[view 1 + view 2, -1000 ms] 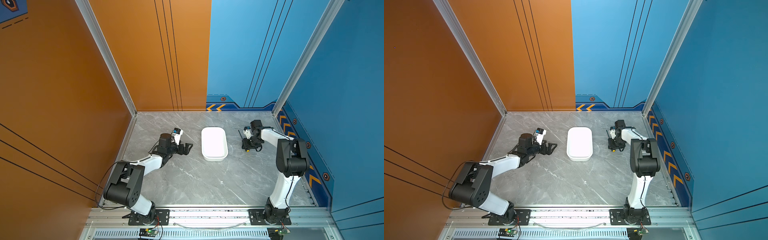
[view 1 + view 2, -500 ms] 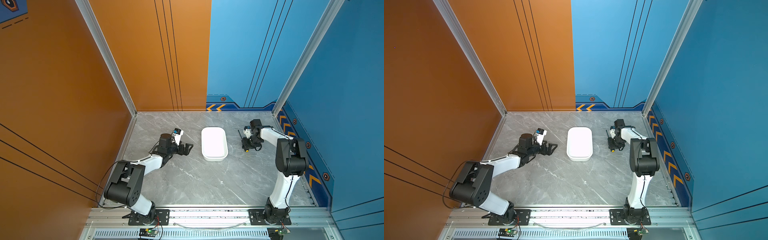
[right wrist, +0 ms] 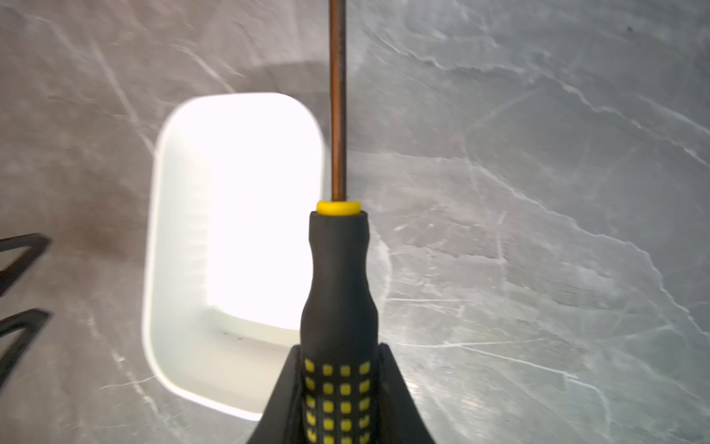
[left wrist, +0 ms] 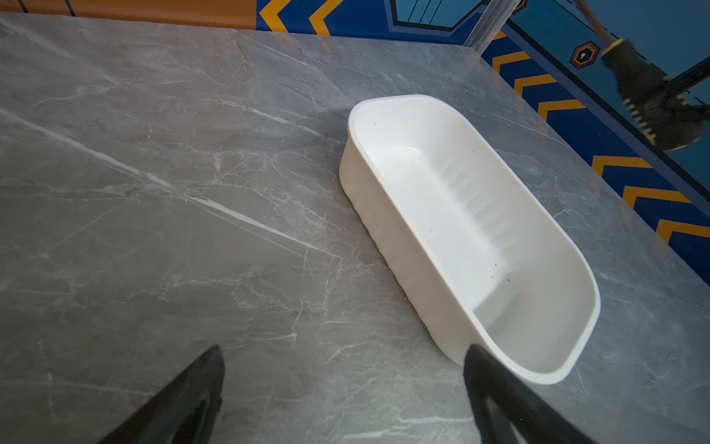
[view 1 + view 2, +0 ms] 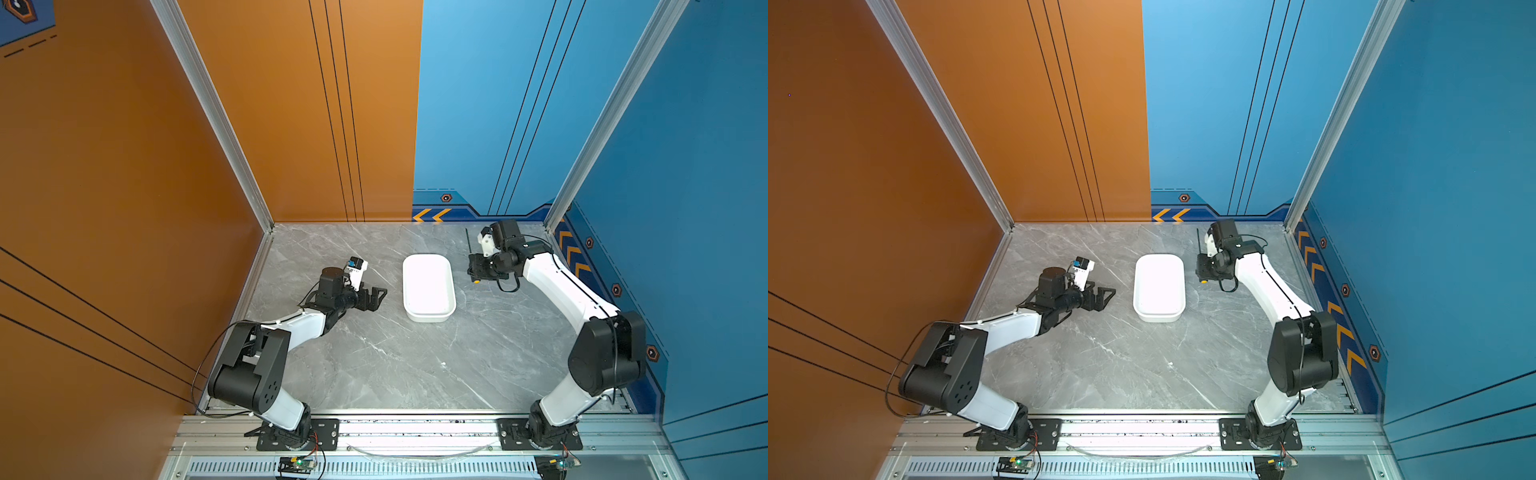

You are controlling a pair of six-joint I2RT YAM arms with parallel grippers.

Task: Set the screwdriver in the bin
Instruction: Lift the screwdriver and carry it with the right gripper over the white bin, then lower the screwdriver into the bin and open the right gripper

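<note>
The screwdriver (image 3: 338,276) was clamped by its dotted handle in the right claw (image 5: 473,268), whose jaws were shut on it, with the shaft pointing toward the far side. It hung just right of the bin (image 5: 430,319) and appeared clear of the tabletop (image 5: 374,365). The bin held nothing. The left claw (image 4: 342,355) stood wide open and empty, left of the bin.

Step in hand: transport, judged barely begun. The next move called for carrying the tool leftward over the bin, aligning it with the bin's long axis, lowering it, then releasing it.
</note>
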